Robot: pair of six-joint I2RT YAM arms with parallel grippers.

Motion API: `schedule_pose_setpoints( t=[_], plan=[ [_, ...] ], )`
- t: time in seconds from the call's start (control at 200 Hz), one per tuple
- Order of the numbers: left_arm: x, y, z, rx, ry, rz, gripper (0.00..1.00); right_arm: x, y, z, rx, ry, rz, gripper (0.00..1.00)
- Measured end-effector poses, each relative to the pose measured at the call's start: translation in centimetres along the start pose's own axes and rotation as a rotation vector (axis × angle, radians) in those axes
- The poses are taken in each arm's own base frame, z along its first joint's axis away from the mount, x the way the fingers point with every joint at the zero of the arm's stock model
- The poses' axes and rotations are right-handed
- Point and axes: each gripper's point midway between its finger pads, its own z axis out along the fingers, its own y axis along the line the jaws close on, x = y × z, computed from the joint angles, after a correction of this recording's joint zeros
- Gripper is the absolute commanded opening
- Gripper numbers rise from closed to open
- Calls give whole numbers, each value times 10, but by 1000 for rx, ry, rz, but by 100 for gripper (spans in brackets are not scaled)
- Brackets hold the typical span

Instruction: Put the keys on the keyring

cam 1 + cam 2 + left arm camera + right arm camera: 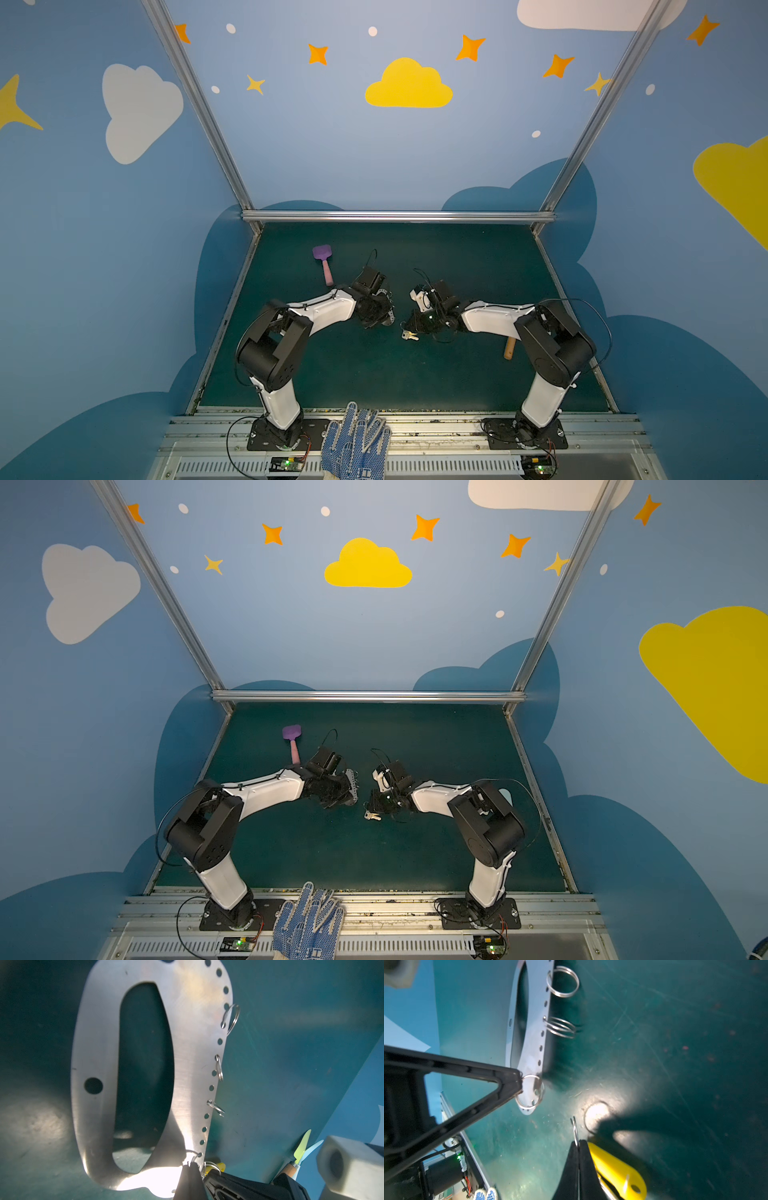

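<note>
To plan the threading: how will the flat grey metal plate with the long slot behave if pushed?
Probably stiff: the flat grey metal plate looks like solid sheet. It may swing, since the left gripper pinches only one small wire ring at its end. Its smooth, shiny face is likely slippery.

Near the middle of the counter (374,374) the keyring (352,785) is upright on edge, with the keys (372,816) just to its right and slightly nearer the front. A spatula (323,264) lies behind it to the left, another utensil (509,348) well off to the right, and gloves (356,444) sit on the front rail (436,428).
</note>
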Motion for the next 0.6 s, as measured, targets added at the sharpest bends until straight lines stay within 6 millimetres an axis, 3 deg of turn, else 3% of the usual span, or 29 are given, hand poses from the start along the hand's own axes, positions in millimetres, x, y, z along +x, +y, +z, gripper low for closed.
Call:
schedule_pose_setpoints(
  t=[0.355, 0.601],
  plan=[
    [0, -1, 0, 2, 1, -2, 4, -6, 8, 2, 28, -37, -35, 0],
    [0, -1, 0, 3, 1, -2, 4, -15, 20, -8, 24, -90, -67, 0]
  ],
)
